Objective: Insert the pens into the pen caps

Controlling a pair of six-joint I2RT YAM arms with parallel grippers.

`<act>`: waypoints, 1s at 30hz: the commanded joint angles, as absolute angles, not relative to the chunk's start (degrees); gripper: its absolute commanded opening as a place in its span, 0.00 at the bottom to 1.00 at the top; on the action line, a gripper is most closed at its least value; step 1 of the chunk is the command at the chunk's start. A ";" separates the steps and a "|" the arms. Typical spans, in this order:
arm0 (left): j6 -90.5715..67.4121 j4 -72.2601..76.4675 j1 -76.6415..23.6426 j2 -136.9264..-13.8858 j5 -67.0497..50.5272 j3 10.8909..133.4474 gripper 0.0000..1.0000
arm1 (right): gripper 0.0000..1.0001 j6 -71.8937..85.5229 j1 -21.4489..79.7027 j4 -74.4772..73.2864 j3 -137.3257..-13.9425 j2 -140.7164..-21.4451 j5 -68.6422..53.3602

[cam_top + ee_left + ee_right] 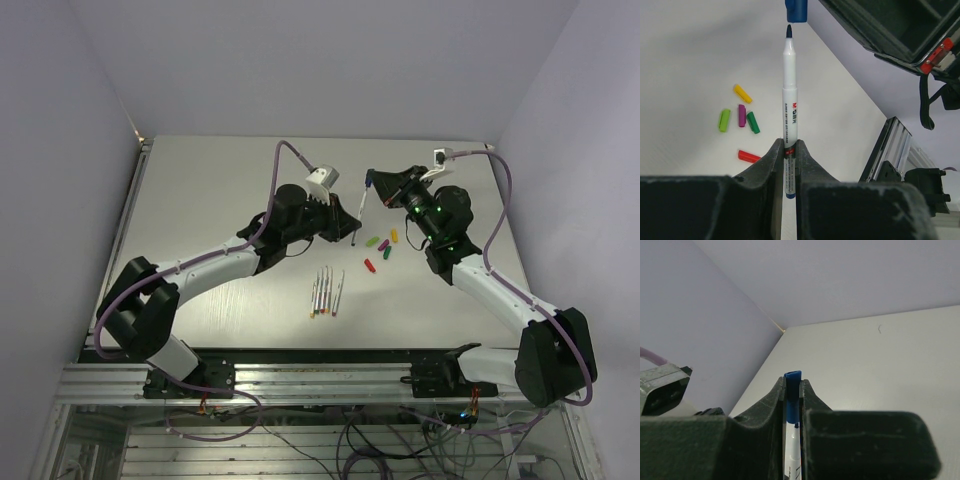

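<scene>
My left gripper (789, 150) is shut on the lower end of a white pen (790, 100) with a blue tip, held upright above the table. That tip sits just under the mouth of a blue pen cap (796, 10), apart from it by a small gap. My right gripper (792, 390) is shut on this blue cap (792, 385), and the pen (791, 452) shows below it between the fingers. In the top view the left gripper (354, 228) and the right gripper (372, 185) meet over the table's middle. Several more pens (325, 290) lie side by side nearer the front.
Loose caps lie on the table: yellow (742, 93), light green (724, 120), purple (741, 115), dark green (753, 122) and red (749, 156). In the top view this cluster (382, 245) lies right of the held pen. An aluminium rail (890, 150) runs along the table edge.
</scene>
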State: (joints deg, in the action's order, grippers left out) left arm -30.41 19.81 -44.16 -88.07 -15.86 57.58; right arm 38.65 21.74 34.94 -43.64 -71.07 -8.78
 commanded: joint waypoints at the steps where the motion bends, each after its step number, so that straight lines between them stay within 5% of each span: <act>1: -30.48 22.39 -44.50 -88.79 -15.26 59.49 0.07 | 0.00 39.19 22.06 37.26 -43.22 -70.60 -9.73; 30: -30.06 22.31 -44.53 -88.50 -15.01 59.38 0.07 | 0.00 35.74 22.19 38.30 -43.16 -72.70 -8.19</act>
